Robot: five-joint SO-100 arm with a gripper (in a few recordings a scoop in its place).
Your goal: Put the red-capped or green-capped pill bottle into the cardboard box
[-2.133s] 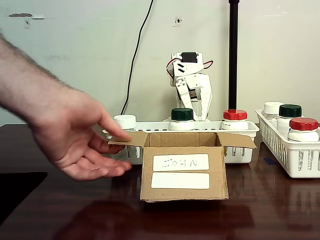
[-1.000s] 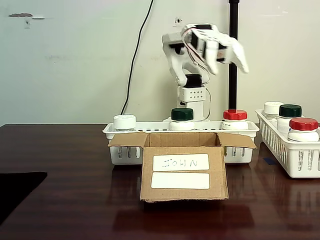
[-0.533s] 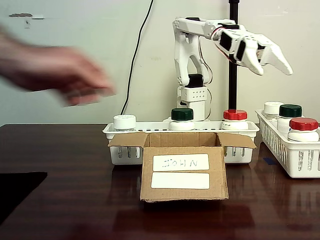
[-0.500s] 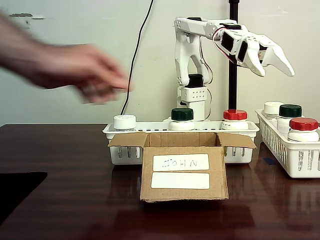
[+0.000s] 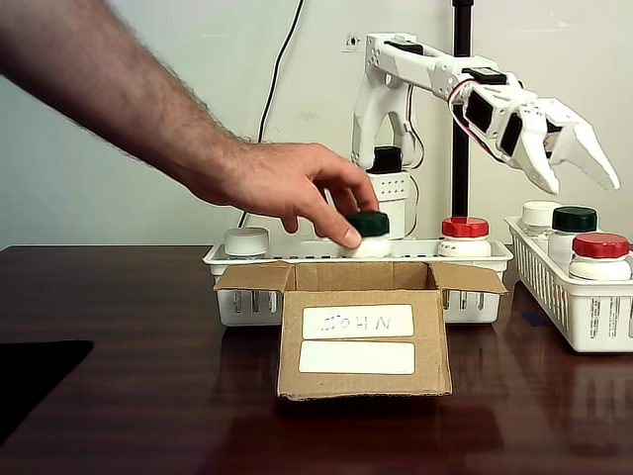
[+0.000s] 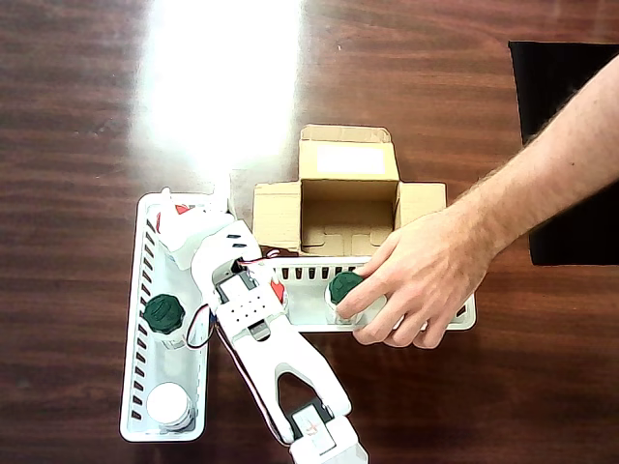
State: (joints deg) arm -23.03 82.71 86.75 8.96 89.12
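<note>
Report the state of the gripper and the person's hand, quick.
Gripper: open, holding nothing, above the side basket.
Person's hand: fingers on the green-capped bottle.

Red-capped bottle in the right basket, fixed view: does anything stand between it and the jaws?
Nothing visible. The gripper hangs above the red-capped bottle, jaws open, with bare wall between. The person's hand is on a green-capped bottle elsewhere.

Dark glossy wood table (image 5: 119,327), pretty reflective, with a big glare patch on it seen from overhead. Plain pale wall (image 5: 99,188) behind. Black cable (image 5: 280,69) runs down it, black pole (image 5: 461,129) stands just behind the arm's forearm.
</note>
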